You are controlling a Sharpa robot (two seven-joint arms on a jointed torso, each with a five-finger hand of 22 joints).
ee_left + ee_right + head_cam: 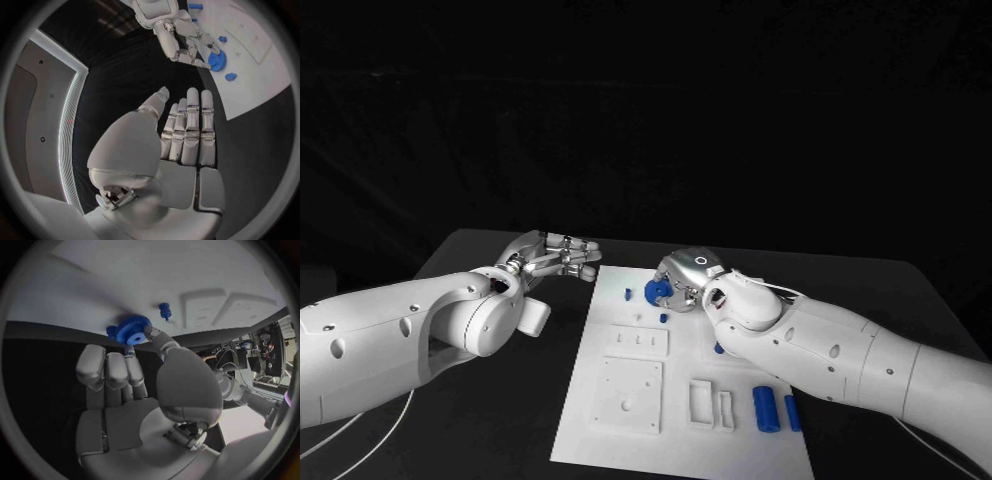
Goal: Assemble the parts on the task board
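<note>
The white task board (678, 425) lies in the middle of the black table. My right hand (687, 280) hovers over the board's far end and pinches a blue gear (656, 291) between thumb and finger; the right wrist view shows the toothed gear (132, 330) at the fingertips (150, 333), just above the board (156, 275). A small blue peg (165, 310) stands on the board close to it. My left hand (557, 255) is off the board's far left corner, its fingers (190, 125) straight and holding nothing. From the left wrist, the right hand (184, 40) and gear (215, 61) are visible.
More small blue pegs (629, 294) (662, 318) stand on the far half of the board. Two blue cylinders (764, 408) (792, 412) lie at its near right edge, beside raised white blocks (632, 395) and slots (710, 404). Bare black table (473, 430) surrounds the board.
</note>
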